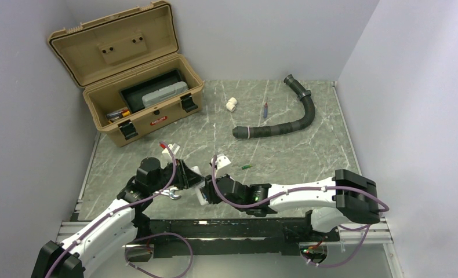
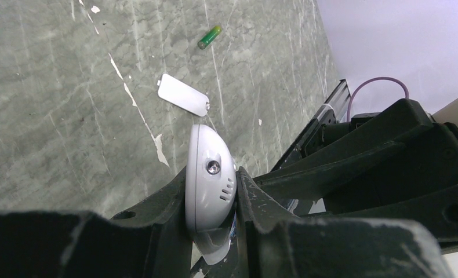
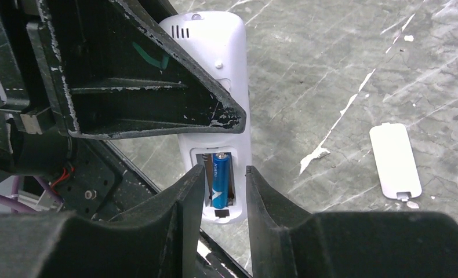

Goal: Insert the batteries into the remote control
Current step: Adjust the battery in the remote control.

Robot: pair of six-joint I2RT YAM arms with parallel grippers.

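My left pincer [image 2: 212, 194] is clamped on the remote [image 2: 209, 168]. Its two jaws press the sides of the white shell, low in the middle of the left wrist view, and the remote's rounded end sticks out past them.

My right pincer [image 3: 225, 174] has its jaws apart, low centre in the right wrist view, one on each side of the remote's uncovered battery bay. The gap between them is wider than the blue battery [image 3: 220, 179], which lies lengthwise in that bay. I cannot tell whether either jaw touches the shell beneath, and the slot beside the blue cell is partly hidden behind a jaw.

In the overhead view my two pincers meet just below the middle of the frame, with the remote between them.

The cover piece [image 3: 395, 159] lies flat on the grey-green marbled table [image 2: 53, 127], at the right of the right wrist view and apart from the remote. Beyond it, near the top edge of the left wrist view, the green battery [image 2: 209, 36] lies alone on the table.

Farther out in the overhead view, an open tan toolbox [image 1: 128, 69] fills the upper left. A black corrugated hose [image 1: 284, 124] curves right of centre in the upper half. A small white pipe fitting [image 1: 231, 104] sits between the two.
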